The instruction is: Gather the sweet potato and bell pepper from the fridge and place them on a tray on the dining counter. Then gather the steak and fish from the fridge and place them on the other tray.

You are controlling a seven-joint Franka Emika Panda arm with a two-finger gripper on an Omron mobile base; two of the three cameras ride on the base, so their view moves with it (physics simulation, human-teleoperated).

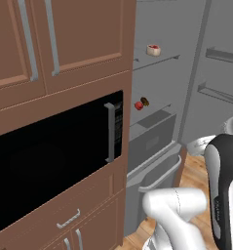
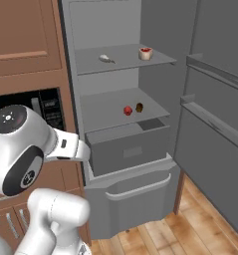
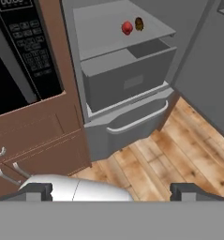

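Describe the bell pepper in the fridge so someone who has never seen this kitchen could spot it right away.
Look into the open fridge right of the wooden cabinets and find the lower of its two shelves, just above the grey drawer. The bell pepper is the small round red item there, left of the darker brown sweet potato.
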